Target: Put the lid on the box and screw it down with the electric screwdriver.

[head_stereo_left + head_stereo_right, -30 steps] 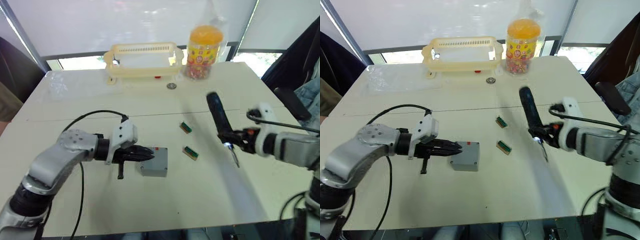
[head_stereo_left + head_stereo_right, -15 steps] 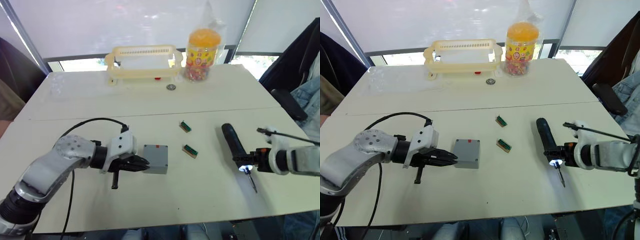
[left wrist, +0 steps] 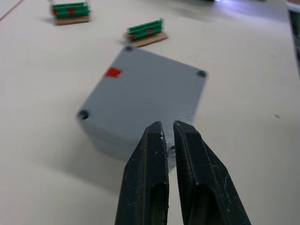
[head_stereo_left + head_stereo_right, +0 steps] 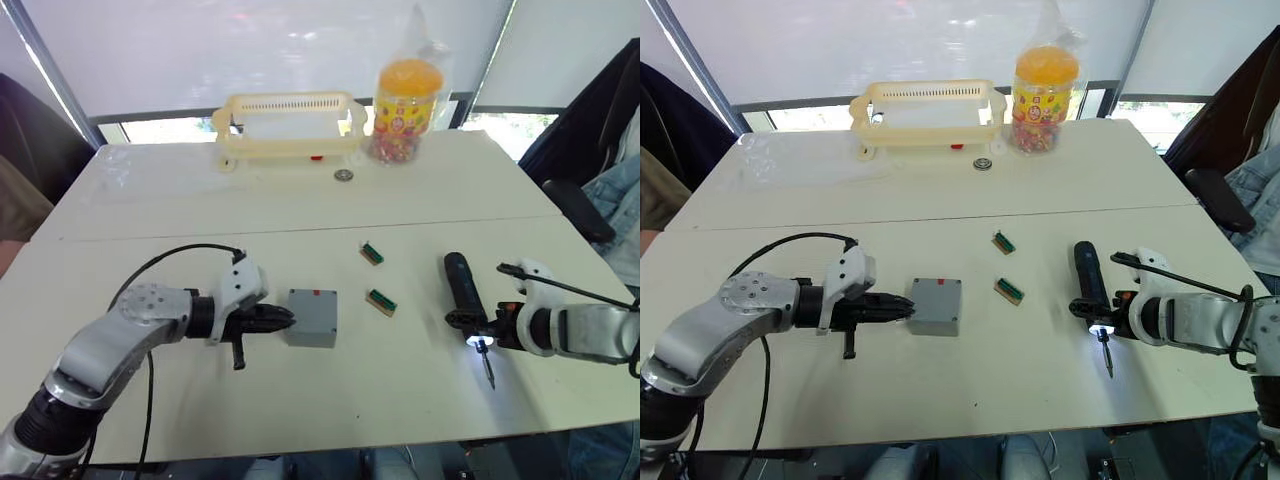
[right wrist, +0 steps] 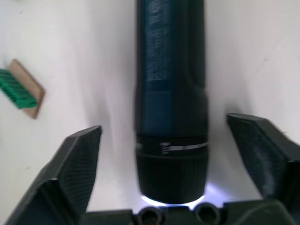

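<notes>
Your left gripper is held above the white table, and its two black fingers are almost together, with just a thin gap between them. Their tips are right at the left side of the grey box, touching it or very nearly. The lid is on top of the box, with small screw holes at its corners and a little red mark near its far edge.

Your right gripper is over on the right side of the table. Its fingers are spread wide apart, one on each side of the electric screwdriver, and they do not touch it. The screwdriver lies on the table with its thin metal bit pointing to the near edge. A small white light shines at the bit end.

Two little green pieces lie between the box and the screwdriver. A yellow basket and a jar with an orange lid stand at the far side.
</notes>
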You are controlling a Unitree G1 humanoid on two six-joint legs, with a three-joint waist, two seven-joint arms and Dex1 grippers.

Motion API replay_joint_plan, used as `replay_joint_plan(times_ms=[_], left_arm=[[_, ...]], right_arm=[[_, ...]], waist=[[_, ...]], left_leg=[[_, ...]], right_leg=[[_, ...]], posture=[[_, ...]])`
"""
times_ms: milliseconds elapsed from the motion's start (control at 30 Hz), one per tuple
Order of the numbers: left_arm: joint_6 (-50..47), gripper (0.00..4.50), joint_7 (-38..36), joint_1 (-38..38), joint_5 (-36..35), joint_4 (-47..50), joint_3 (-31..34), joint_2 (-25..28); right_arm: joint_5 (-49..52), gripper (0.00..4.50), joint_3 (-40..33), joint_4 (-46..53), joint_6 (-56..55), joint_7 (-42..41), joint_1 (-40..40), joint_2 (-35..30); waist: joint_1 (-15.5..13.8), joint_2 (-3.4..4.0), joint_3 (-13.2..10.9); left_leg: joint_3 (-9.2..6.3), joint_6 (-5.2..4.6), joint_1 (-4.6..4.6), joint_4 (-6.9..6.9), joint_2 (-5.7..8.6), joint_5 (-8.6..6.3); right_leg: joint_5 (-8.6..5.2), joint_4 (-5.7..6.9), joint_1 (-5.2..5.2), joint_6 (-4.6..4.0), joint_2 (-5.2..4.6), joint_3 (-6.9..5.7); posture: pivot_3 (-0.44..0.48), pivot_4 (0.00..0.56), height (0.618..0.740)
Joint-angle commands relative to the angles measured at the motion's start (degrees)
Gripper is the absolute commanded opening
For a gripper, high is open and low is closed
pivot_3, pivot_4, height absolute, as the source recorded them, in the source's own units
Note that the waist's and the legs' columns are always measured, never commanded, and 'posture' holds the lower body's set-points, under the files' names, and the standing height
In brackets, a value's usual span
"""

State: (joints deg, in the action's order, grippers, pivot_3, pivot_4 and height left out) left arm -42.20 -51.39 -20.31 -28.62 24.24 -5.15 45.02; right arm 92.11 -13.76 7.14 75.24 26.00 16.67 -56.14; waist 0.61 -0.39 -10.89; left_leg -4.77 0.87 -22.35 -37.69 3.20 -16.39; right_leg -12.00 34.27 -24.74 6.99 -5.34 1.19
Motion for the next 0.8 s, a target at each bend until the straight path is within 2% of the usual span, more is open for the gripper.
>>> replay_joint_plan(times_ms=[33,100,167,267,400,467,800], left_arm=[[0.42,0.33,7.3,0.58,1.42,-3.2,6.15,-2.89],[-1.09,0.33,10.95,2.42,1.49,-4.27,8.89,-4.43],[-2.45,0.33,12.49,5.86,0.77,-2.2,9.44,-5.57],[-2.42,0.33,13.98,10.03,0.73,-0.02,7.79,-7.85],[-1.03,0.33,17.76,10.54,3.0,-1.25,6.03,-12.05],[-0.63,0.33,19.48,10.9,4.06,-1.04,5.12,-13.74],[-0.55,0.33,18.98,10.23,4.82,-0.71,1.45,-15.95]], right_arm=[[-14.45,4.44,1.06,6.04,-7.19,-12.52,4.32,-4.67],[-21.7,4.44,3.02,8.83,-12.26,-20.86,6.31,-5.59],[-23.74,4.44,4.5,14.21,-16.48,-28.02,6.58,-2.19],[-33.8,4.44,12.51,23.44,-25.36,-37.71,3.37,2.19],[-48.93,4.44,22.7,24.81,-32.48,-40.48,-0.79,6.75],[-55.17,4.44,25.54,23.9,-35.67,-41.1,-2.55,8.41],[-68.69,4.44,28.46,19.19,-40.11,-44.91,-3.73,16.27]], waist=[[0.02,0.02,0.0],[0.36,0.04,0.01],[0.53,-0.01,0.04],[0.14,-0.05,0.06],[-1.39,-0.06,0.05],[-1.46,-0.07,0.05],[-1.22,-0.1,0.09]], left_leg=[[0.0,-0.01,0.0,-0.03,0.0,-0.01],[0.03,-0.04,0.0,-0.07,0.0,-0.03],[0.02,-0.1,0.03,-0.06,-0.02,-0.07],[-0.08,-0.25,0.04,-0.04,-0.15,-0.18],[-0.17,-0.13,-0.07,-0.15,-0.07,-0.12],[-0.18,-0.03,-0.09,-0.29,0.08,-0.06],[-0.13,-0.02,0.03,-0.38,0.07,-0.05]], right_leg=[[0.01,0.01,0.0,0.01,0.0,0.0],[0.03,0.02,-0.02,0.06,0.0,0.01],[0.04,0.02,-0.03,0.08,0.08,0.0],[0.05,0.05,-0.03,0.07,0.25,-0.02],[0.05,0.12,-0.09,0.06,0.08,-0.08],[0.07,0.08,-0.03,0.02,-0.14,-0.02],[0.32,0.01,0.1,0.11,-0.04,0.01]], posture=[[0.0,0.15,0.74],[0.0,0.15,0.74],[0.0,0.15,0.74],[0.0,0.15,0.74],[0.0,0.15,0.74],[0.0,0.15,0.74],[0.0,0.15,0.74]])
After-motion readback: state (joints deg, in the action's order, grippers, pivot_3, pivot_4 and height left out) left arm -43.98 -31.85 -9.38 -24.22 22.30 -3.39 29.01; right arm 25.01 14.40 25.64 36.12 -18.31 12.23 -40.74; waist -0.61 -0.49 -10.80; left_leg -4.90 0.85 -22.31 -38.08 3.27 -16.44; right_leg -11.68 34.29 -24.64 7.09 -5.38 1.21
